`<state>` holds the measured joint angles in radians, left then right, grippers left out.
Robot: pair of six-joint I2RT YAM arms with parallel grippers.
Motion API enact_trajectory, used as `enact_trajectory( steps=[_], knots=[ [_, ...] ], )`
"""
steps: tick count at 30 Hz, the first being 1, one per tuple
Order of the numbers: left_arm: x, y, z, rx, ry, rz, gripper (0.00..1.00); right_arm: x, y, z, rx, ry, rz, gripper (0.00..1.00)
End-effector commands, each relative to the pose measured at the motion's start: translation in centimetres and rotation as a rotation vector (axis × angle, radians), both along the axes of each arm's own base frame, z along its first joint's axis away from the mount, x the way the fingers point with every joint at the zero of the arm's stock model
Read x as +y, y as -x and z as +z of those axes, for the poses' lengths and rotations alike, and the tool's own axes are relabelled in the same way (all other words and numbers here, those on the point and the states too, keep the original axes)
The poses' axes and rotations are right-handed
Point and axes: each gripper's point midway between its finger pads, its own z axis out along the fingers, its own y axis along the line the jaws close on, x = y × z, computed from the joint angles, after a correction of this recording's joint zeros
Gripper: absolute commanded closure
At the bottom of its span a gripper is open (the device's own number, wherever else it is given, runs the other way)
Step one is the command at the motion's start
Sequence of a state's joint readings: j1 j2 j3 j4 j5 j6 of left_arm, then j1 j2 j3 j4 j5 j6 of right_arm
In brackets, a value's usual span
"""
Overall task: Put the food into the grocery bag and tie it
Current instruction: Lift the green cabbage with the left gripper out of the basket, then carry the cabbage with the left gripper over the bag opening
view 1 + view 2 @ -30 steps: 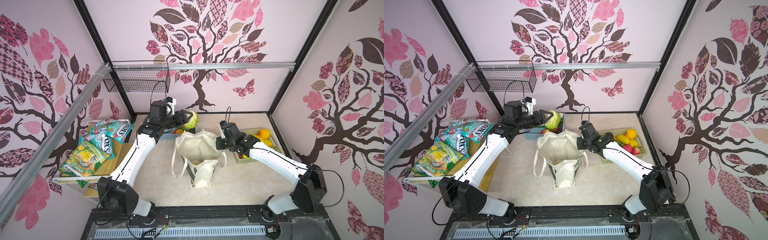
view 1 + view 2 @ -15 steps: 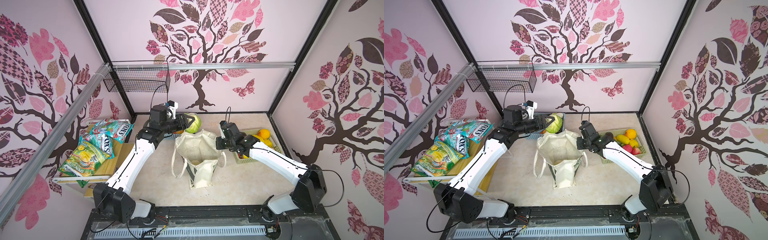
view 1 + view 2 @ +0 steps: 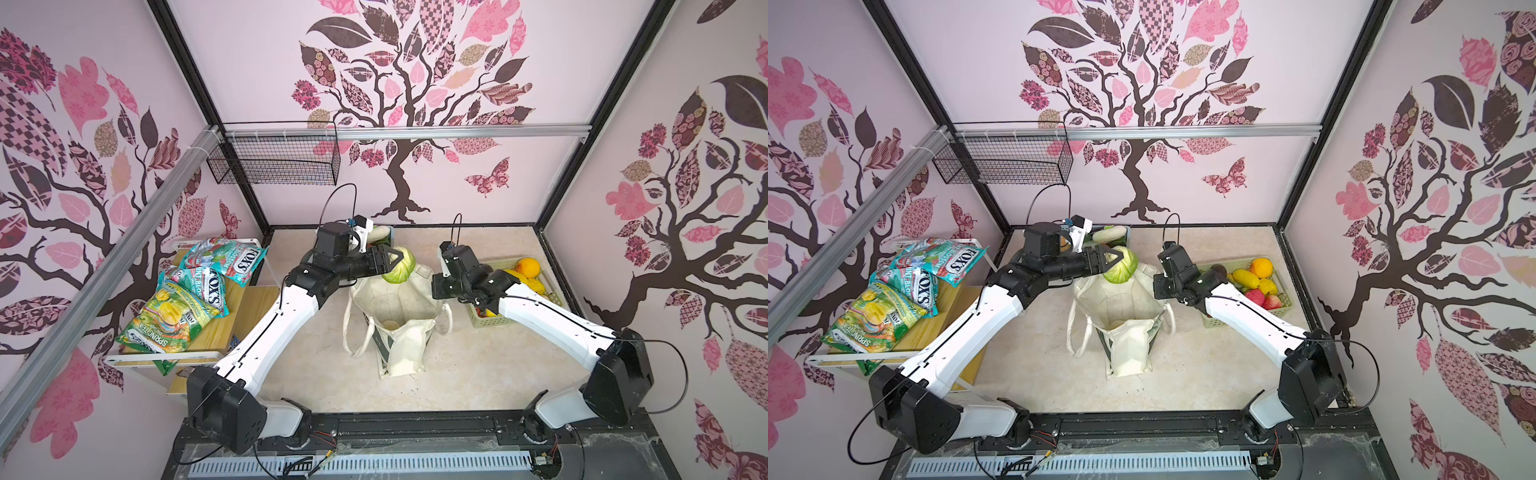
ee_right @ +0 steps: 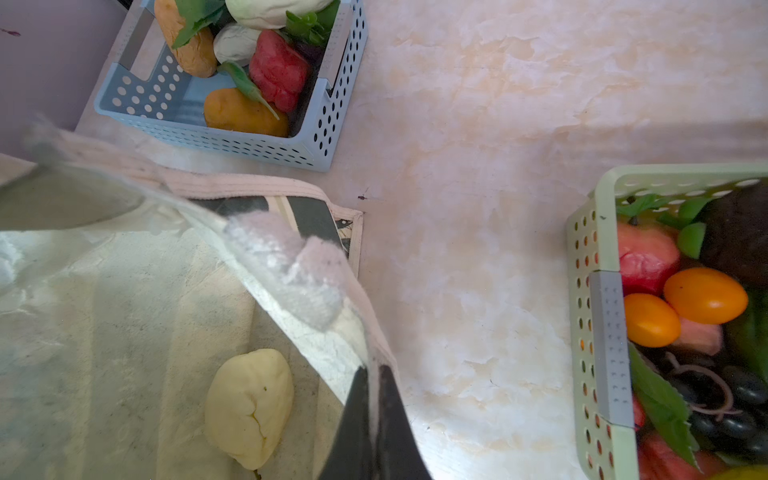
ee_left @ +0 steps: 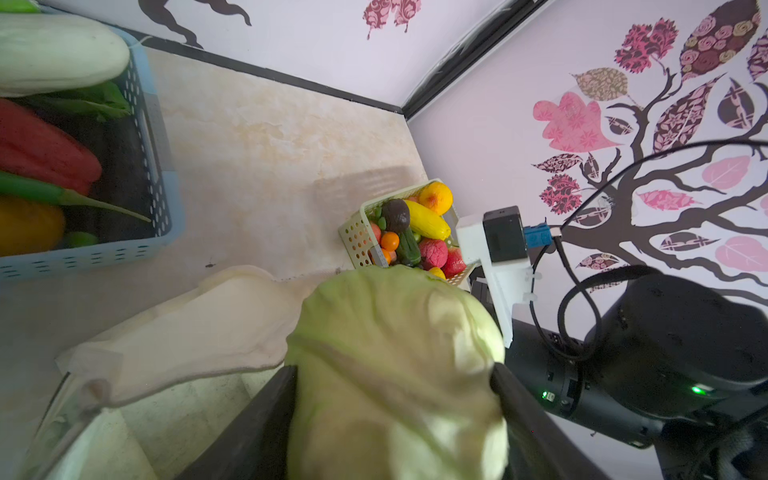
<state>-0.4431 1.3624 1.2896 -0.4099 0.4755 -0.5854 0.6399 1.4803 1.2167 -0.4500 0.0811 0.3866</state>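
My left gripper (image 3: 391, 260) is part open around a round green cabbage (image 3: 402, 267), one piece of the food, and holds it over the far rim of the grocery bag (image 3: 405, 353). In the left wrist view the cabbage (image 5: 395, 353) fills the space between the two black fingers (image 5: 270, 407). The cream bag (image 3: 1129, 353) stands open in both top views. My right gripper (image 4: 372, 368) is shut on the bag's right rim and holds it up. A pale yellow food piece (image 4: 249, 407) lies at the bottom of the bag.
A blue basket (image 4: 249, 141) of vegetables stands behind the bag. A pale green basket (image 3: 1212, 322) of fruit stands to its right, close under my right arm. Snack packets (image 3: 187, 299) lie on a wooden shelf at the left. A black wire basket (image 3: 274, 162) hangs on the back wall.
My left gripper has carried the cabbage from above the blue basket to the right and nearer, over the bag's far rim. The right arm has not moved.
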Motion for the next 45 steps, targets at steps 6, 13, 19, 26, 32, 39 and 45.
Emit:
enact_trajectory(
  steps=[6,13,19,26,32,39,45],
  knots=[
    [-2.0,2.1,-1.7,-0.016,-0.077,-0.063,0.30,-0.3,0.9,-2.0,0.054,0.023,-0.001,1.00],
    [-2.4,3.2,-4.0,0.004,-0.158,-0.077,0.30,-0.8,0.9,-1.5,0.038,0.034,-0.010,1.00],
    [-2.3,3.9,-6.4,0.039,-0.198,-0.077,0.30,-0.9,0.8,-1.3,0.031,0.038,-0.014,1.00],
    [-2.3,4.4,-8.7,0.077,-0.239,-0.082,0.30,-1.0,0.9,-0.9,0.025,0.034,-0.014,1.00],
    [-2.5,4.6,-10.8,0.111,-0.278,-0.089,0.30,-1.1,1.0,-0.9,0.021,0.037,-0.016,1.00],
    [-2.5,4.8,-13.3,0.149,-0.332,-0.088,0.30,-1.2,0.9,-0.4,0.010,0.035,-0.014,1.00],
    [-2.4,4.8,-15.2,0.178,-0.373,-0.088,0.30,-0.9,0.8,0.5,-0.004,0.022,-0.008,1.00]
  ],
)
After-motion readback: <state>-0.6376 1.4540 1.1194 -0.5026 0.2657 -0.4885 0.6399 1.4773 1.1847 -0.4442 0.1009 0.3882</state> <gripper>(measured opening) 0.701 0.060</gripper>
